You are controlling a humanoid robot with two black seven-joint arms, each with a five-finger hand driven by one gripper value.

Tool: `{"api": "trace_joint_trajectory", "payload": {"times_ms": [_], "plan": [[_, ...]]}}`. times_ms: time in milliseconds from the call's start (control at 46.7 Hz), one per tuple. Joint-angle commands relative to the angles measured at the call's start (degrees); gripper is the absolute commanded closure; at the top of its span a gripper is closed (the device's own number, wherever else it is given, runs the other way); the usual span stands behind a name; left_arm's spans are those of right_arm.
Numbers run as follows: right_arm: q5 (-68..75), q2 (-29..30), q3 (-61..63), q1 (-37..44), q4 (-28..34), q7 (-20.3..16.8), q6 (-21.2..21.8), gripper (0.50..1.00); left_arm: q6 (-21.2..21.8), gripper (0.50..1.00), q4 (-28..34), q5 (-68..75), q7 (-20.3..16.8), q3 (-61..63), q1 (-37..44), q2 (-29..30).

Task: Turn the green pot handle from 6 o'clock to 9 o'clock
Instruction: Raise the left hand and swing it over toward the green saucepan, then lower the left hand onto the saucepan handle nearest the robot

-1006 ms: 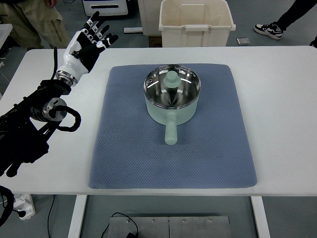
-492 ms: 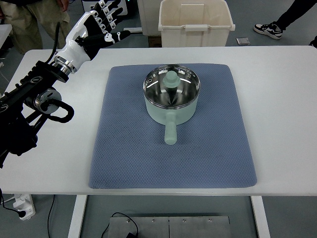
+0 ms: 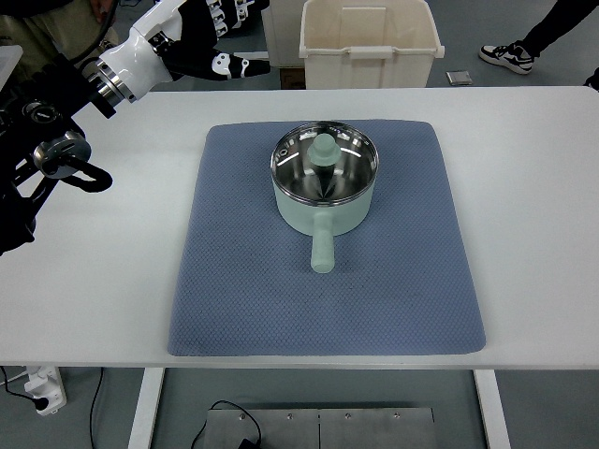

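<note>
Item: green pot [image 3: 325, 182], one piece, sitting on the blue mat [image 3: 234, 281] toward its far edge, roughly midway between the mat's left and right edges; the mat itself is lying on the white table [image 3: 533, 215]. I am reading the handle [image 3: 322, 250] as pointing straight at the near edge, so the turn is not yet begun. Inside, a shiny steel wall and a pale green knob [image 3: 324, 147], probably a lid, though I cannot say for sure. Handling, as I am judging it: rigid, light to moderate in weight, not fragile; the textured mat is likely gripping the base, so I am expecting it to drag rather than spin freely. Best hold: the stubby handle near its free end, pushed sideways toward the left edge. Left hand [image 3: 211, 37] is hanging beyond the far left corner, well apart from the pot, fingers spread and holding nothing. Right arm not showing. Beige bin [image 3: 370, 47] standing past the far edge. Markings: none that I am able to read.
</note>
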Motion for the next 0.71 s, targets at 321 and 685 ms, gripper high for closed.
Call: {"api": "trace_joint_trajectory", "payload": {"times_ms": [321, 685], "plan": [[0.0, 0.0, 0.0, 0.0, 0.0, 0.0, -0.1, 0.5, -6.3, 0.5, -8.0, 10.5, -0.1, 2.4, -0.8, 2.8], [0.0, 0.0, 0.0, 0.0, 0.0, 0.0, 0.0, 0.5, -6.3, 0.5, -17.7, 11.2, -0.3, 17.9, -8.9, 9.8]]}}
